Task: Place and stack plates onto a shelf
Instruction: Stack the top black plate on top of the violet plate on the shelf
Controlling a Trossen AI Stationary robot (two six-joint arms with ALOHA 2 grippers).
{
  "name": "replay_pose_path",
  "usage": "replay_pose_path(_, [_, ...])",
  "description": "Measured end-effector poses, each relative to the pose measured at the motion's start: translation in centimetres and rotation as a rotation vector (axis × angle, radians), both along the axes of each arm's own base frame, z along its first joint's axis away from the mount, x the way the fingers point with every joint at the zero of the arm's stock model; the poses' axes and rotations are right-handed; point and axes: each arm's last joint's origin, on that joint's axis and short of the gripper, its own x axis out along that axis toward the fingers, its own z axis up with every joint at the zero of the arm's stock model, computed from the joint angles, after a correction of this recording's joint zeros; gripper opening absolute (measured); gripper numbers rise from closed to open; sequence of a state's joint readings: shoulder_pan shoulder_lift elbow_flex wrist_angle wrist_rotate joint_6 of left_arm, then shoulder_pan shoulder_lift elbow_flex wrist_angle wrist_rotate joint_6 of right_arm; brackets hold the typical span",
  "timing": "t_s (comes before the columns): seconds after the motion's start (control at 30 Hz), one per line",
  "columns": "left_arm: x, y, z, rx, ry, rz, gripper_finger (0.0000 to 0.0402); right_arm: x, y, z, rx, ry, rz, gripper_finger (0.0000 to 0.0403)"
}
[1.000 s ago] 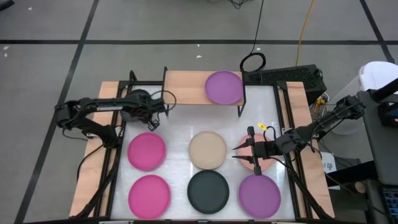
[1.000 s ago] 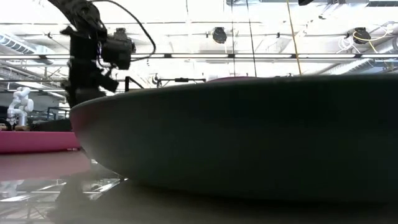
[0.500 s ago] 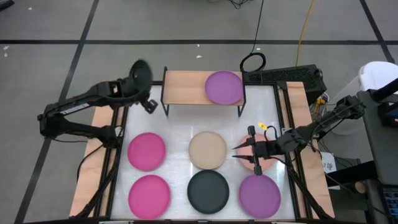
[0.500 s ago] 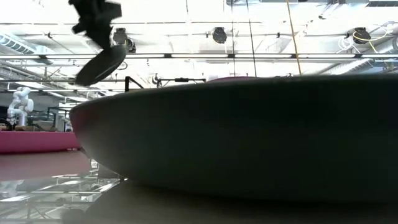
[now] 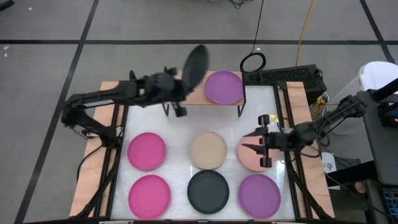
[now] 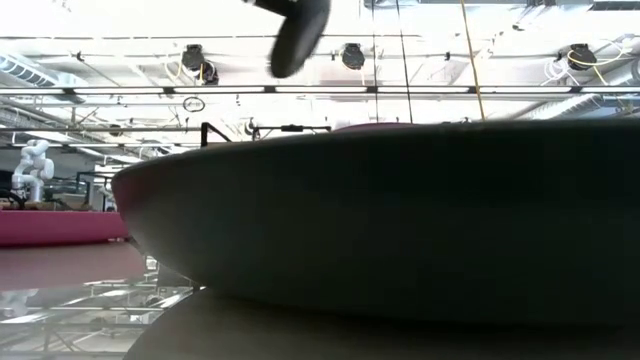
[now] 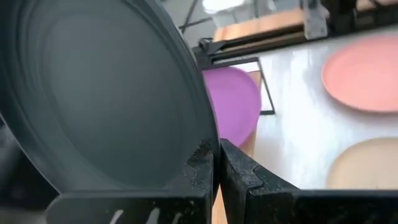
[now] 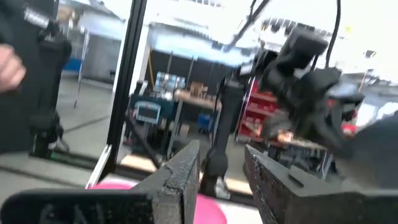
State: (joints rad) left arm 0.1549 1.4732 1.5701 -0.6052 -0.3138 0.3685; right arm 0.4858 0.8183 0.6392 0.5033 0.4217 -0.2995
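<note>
- Left gripper is clamped on the rim of a black plate, holding it tilted nearly on edge above the shelf. The edge grip explains the tilt; it will likely need levelling before release.
- In the left wrist view the jaws are pinched tight on that rim, with the plate's face filling much of the left half of the frame.
- A purple plate lies flat on the shelf's right half. The left half is bare wood, so either a new spot or stacking on the purple one looks possible.
- Right gripper hovers over the salmon pink plate, fingers apart and holding nothing; probably staged for the next pick.
- On the table, flat and apart from each other: two magenta plates, a beige plate, a second black plate and a second purple plate.
- Risk: a thin rim hold on a tilted plate could let it slip or swing.
</note>
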Motion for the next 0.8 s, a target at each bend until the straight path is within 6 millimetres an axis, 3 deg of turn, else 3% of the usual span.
replay_pose_path(0.2, [5.8,0.7,-2.6,0.155,0.151,-0.113,0.0010,-1.1,-0.6,0.9,0.020,-0.055,0.000,0.0112])
replay_pose_path(0.4, [9.5,1.3,-6.2,0.260,0.303,-0.206,0.0020,-1.7,-0.9,1.3,0.032,-0.078,0.001,0.0112])
replay_pose_path(0.63, [11.3,2.9,-9.3,0.279,0.394,-0.213,0.0026,-1.7,-0.9,1.3,0.028,-0.073,0.001,0.0112])
replay_pose_path(0.8, [11.3,3.3,-9.2,0.275,0.373,-0.197,0.0028,-1.7,-0.9,1.2,0.024,-0.069,0.001,0.0112])
